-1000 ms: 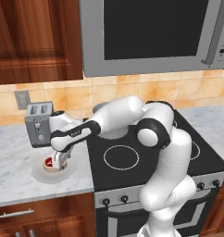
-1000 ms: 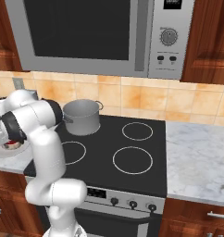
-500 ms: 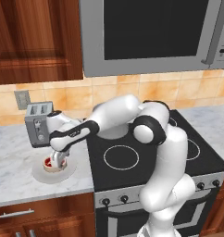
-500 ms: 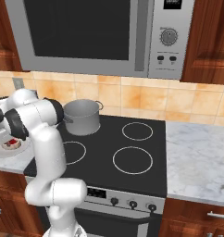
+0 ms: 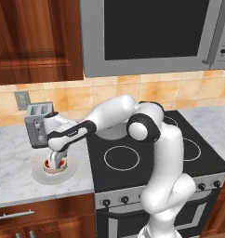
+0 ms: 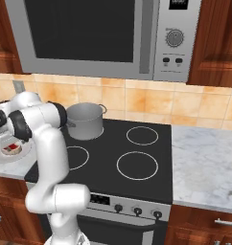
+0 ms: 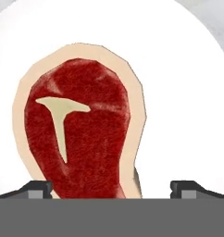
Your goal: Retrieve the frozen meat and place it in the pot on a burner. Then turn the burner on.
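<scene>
Glistening round red-and-tan steak (image 7: 79, 127)

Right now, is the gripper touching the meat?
Cannot tell. In the hand view the gripper straddles the meat, with its fingertips barely in frame.

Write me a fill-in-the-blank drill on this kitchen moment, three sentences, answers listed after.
1. The frozen meat lies on a round white ____.
2. The gripper hangs right over the meat with its jaws ____, one fingertip on either side of it.
3. The pot stands on the stove's back-left ____, with the toaster on the counter behind the plate.

Missing words: plate; open; burner
</scene>
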